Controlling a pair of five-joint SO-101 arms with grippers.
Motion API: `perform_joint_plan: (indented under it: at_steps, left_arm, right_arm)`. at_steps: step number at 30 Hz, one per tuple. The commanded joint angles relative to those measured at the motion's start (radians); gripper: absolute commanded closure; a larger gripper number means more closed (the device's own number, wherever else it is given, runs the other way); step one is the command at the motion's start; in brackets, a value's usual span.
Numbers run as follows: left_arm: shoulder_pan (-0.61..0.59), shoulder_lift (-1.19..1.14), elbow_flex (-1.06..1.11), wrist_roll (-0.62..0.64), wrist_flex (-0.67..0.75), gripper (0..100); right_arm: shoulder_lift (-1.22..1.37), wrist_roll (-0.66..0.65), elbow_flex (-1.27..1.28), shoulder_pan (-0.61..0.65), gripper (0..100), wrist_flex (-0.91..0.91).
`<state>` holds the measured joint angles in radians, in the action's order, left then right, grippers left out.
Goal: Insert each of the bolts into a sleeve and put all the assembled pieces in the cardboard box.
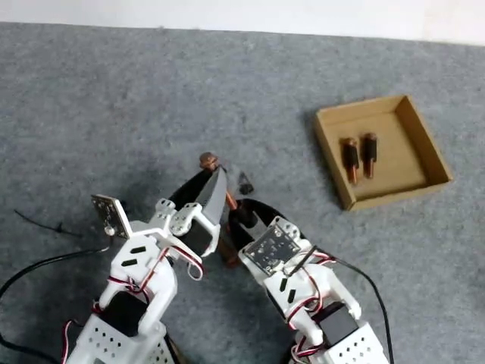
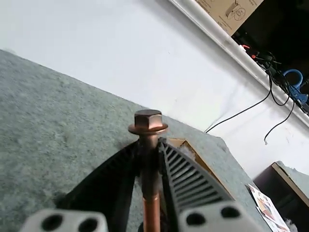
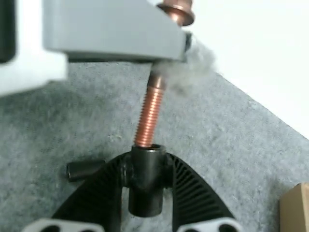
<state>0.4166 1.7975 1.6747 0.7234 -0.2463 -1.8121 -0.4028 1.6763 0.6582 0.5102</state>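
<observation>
The bolt sits clamped in our left claw near the middle of the table. Its long axis runs from the hex head, toward the far edge, to the threaded tip, toward the near edge. That tip meets the mouth of the black sleeve, which our right claw grips in line with it. A loose sleeve lies just beside them. Grey table stretches broadly to the far and left edges. Well apart, toward the right edge, the cardboard box holds two assembled pieces.
</observation>
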Motion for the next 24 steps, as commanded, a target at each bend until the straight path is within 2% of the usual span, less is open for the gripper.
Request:
perform_joint_plan:
  at_steps: [1, 14, 18, 24]
  left_arm:
    - [-0.012, 0.027, 0.021, 0.014, 0.026, 99]
    - [0.018, 0.027, 0.021, 0.012, 0.026, 99]
    - [0.015, 0.027, 0.018, 0.012, 0.028, 99]
    - [0.021, 0.027, 0.021, 0.02, 0.028, 99]
  right_arm:
    - [-0.025, -0.006, 0.127, -0.007, 99.5, -0.048]
    - [-0.025, -0.005, 0.127, -0.007, 99.5, -0.077]
    - [-0.025, 0.071, 0.128, 0.005, 99.5, -0.073]
    - [-0.025, 0.051, 0.128, 0.005, 99.5, -0.073]
